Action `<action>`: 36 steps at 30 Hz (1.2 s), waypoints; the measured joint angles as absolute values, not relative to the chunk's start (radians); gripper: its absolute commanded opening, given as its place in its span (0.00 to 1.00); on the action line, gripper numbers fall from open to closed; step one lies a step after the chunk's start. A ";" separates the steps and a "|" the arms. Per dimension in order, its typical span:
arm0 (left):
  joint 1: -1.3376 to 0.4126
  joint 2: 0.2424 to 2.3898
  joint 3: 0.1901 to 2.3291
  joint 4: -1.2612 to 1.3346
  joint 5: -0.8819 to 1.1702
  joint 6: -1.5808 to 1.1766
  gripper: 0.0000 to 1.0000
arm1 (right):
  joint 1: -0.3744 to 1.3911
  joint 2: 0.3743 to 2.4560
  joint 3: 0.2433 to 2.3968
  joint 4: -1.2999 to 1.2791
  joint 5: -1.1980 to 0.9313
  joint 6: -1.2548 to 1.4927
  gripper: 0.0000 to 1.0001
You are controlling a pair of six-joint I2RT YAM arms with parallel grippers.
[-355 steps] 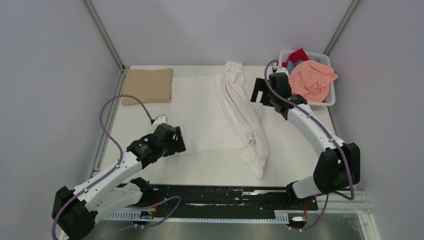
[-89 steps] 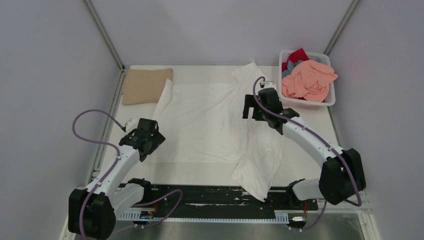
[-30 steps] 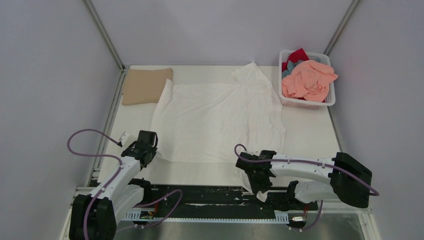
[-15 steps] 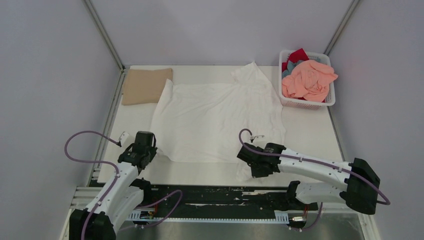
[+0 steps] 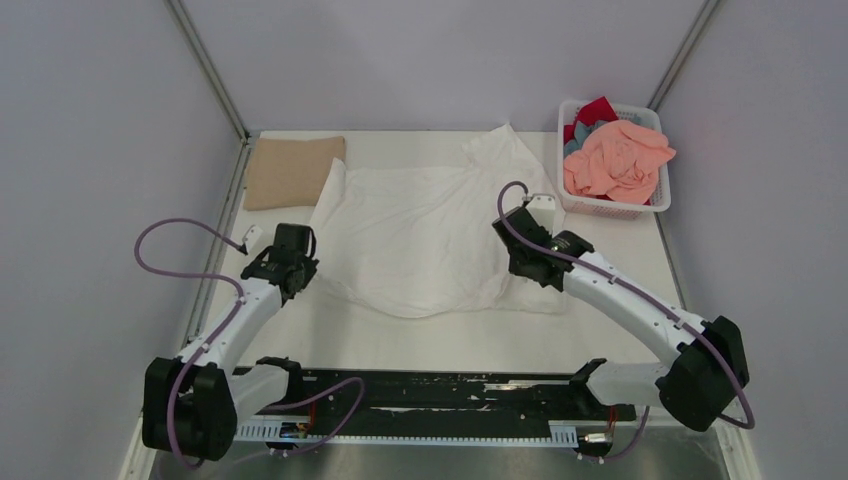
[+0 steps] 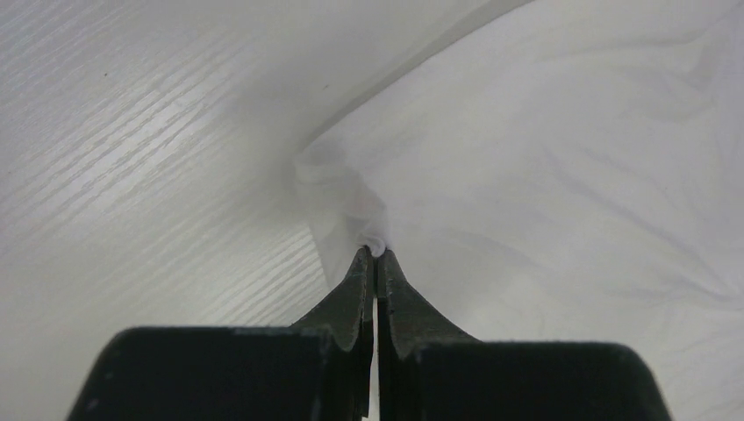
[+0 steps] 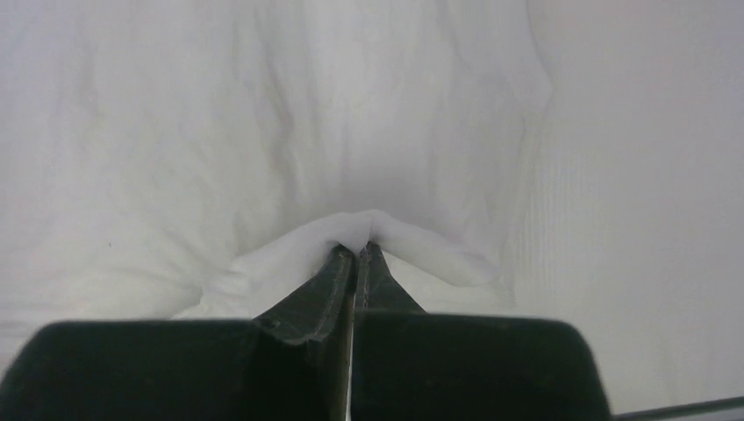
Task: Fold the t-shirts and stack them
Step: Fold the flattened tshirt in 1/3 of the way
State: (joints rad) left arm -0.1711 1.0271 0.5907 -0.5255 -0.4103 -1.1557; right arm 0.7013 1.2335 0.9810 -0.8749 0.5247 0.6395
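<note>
Arms (image 5: pixel 235 320) (image 5: pixel 620 295) low over white t-shirt (image 5: pixel 420 230)

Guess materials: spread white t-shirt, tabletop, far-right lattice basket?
The white t-shirt: soft matte cloth, likely cotton; it wrinkles and bunches. The tabletop: probably white wood-grain laminate; fine grain lines, faint sheen. The white lattice basket: likely moulded plastic; openwork walls hold shape.

White t-shirt (image 5: pixel 430 235) spread mid-table. Left gripper (image 5: pixel 300 272) and right gripper (image 5: pixel 522 268) at its near corners. Folded tan t-shirt (image 5: pixel 292 172) far left.
</note>
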 measured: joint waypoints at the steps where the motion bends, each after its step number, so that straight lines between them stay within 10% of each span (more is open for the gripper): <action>1: -0.167 1.060 0.616 -0.518 -0.413 -1.155 0.00 | 0.682 1.251 0.994 -0.849 0.530 0.621 0.00; 24: -0.077 1.504 0.936 -0.392 -0.402 -1.123 0.01 | 0.389 1.630 1.239 -0.509 0.455 0.329 0.02; 28: -0.077 1.533 0.957 -0.388 -0.402 -1.114 0.18 | 0.356 1.714 1.298 -0.487 0.415 0.305 0.03; 33: -0.076 1.549 0.959 -0.368 -0.402 -1.092 0.78 | 0.324 1.851 1.382 -0.454 0.381 0.302 0.15; 36: -0.074 1.548 0.959 -0.360 -0.401 -1.085 0.98 | 0.303 1.959 1.466 -0.444 0.338 0.304 0.33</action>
State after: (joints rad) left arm -0.0742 1.5482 0.9588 -0.3599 -0.4007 -1.0851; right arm 0.3027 1.9587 1.4662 -0.4438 0.3382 0.3038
